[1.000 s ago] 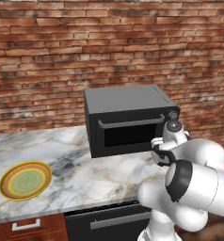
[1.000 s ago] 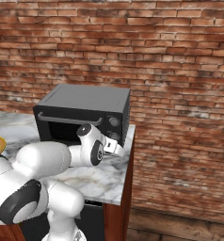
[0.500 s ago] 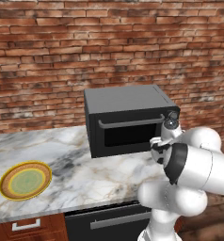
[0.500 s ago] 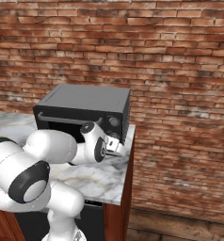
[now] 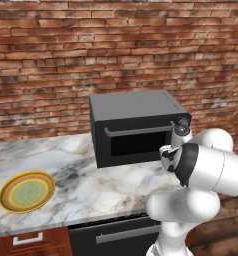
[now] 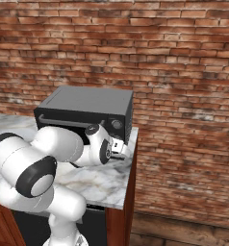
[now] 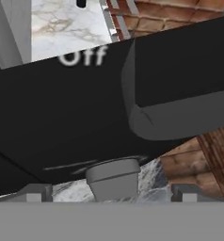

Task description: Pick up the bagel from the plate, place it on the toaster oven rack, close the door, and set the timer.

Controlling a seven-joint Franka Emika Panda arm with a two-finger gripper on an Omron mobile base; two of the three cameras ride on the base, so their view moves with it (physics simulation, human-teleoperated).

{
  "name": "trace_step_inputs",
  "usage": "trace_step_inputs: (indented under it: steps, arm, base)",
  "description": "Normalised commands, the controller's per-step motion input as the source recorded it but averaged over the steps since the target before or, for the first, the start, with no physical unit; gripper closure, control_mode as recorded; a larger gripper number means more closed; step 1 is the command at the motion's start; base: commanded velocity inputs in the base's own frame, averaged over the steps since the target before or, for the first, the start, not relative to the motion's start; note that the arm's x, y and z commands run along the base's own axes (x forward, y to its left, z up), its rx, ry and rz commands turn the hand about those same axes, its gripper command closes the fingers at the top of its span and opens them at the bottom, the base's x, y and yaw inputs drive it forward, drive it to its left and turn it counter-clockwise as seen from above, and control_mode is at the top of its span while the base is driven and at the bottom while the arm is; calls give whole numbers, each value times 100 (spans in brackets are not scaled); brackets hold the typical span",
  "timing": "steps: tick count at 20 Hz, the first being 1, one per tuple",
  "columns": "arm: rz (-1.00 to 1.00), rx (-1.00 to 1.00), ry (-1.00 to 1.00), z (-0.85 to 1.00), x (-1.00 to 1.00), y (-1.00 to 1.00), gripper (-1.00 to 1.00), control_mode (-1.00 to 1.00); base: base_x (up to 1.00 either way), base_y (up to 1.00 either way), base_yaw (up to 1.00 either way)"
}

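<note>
The plate [image 5: 27,192], yellow-rimmed with a pale green centre, lies empty on the marble counter at the left. The bagel is out of view. The black toaster oven [image 5: 136,107] stands at the counter's right end with its door [image 5: 136,144] shut and the grey bar handle [image 5: 138,131] across the top; the rack is hidden behind it. My gripper [image 7: 111,192] is open, close against the oven's right front. Its fingertips [image 7: 36,193] stand wide apart with an oven knob between them. In the hand view the word "Off" [image 7: 83,56] and the handle's end [image 7: 147,120] show on the black front.
Another of the oven's round knobs [image 6: 117,124] sits on its right panel, just above my hand [image 6: 115,146]. The counter [image 6: 111,185] ends right beside the oven, with a drop to the floor. A brick wall [image 5: 116,50] runs behind. Drawers and a dark appliance front [image 5: 116,235] sit under the counter.
The arm's upper links have swung across in both base views while the hand stayed by the oven's right front. The gripper has stayed open; plate and oven have not moved.
</note>
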Motion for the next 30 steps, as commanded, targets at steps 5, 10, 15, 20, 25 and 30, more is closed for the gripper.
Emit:
trace_step_inputs:
  steps: [5, 10, 15, 20, 25, 30]
  arm:
    - [0, 0, -3, -24, 1, -3, -100, -100]
    - [0, 0, -6, -22, 4, -3, -100, -100]
    - [0, 0, -6, -27, 7, -5, -100, -100]
    - [0, 0, -7, -20, 14, -2, -100, -100]
    - [0, 0, -3, -25, 17, 0, -100, -100]
    - [-2, 0, 0, -26, 25, 0, -100, -100]
  base:
    - [0, 0, 0]
    - [0, 0, 0]
    - [0, 0, 0]
    - [0, 0, 0]
    - [0, 0, 0]
    - [0, 0, 0]
